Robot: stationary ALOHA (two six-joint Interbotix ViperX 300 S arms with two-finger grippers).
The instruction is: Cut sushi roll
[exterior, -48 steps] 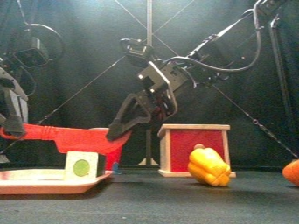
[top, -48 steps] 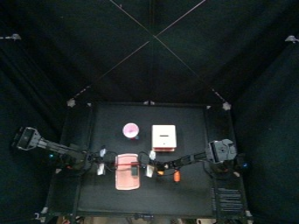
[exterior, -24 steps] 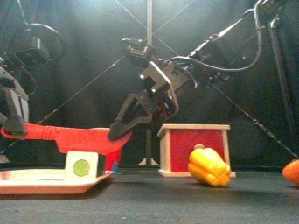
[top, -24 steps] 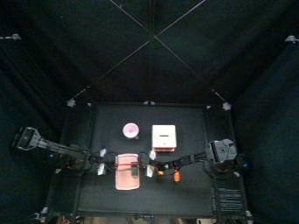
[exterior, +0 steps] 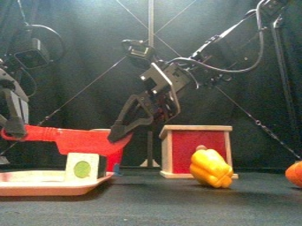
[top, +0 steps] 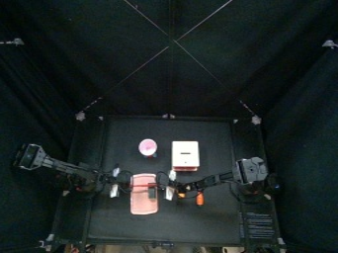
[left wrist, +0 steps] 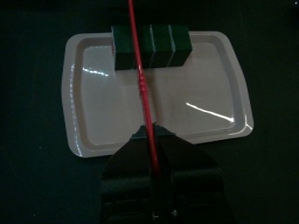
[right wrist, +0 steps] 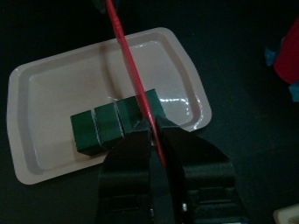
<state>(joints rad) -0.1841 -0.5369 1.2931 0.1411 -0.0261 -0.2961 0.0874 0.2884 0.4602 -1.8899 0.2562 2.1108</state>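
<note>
The sushi roll (exterior: 81, 167) is a short dark green roll with a green spot on its pale end, standing on the pink board (exterior: 30, 182) at the front left. From above, the roll (left wrist: 149, 45) shows several segments. A red knife (exterior: 65, 136) lies level just above it, spanning between my two grippers. My left gripper (exterior: 12, 132) is shut on the knife's left end and my right gripper (exterior: 122, 134) on its right end. In both wrist views the blade (right wrist: 128, 52) runs from the jaws across the roll (right wrist: 111, 122).
A red and white box (exterior: 196, 150) stands behind a yellow pepper (exterior: 210, 168), with an orange object (exterior: 295, 174) at the far right. A round pink dish (top: 148, 147) sits behind the board (top: 141, 206), next to the box (top: 187, 153).
</note>
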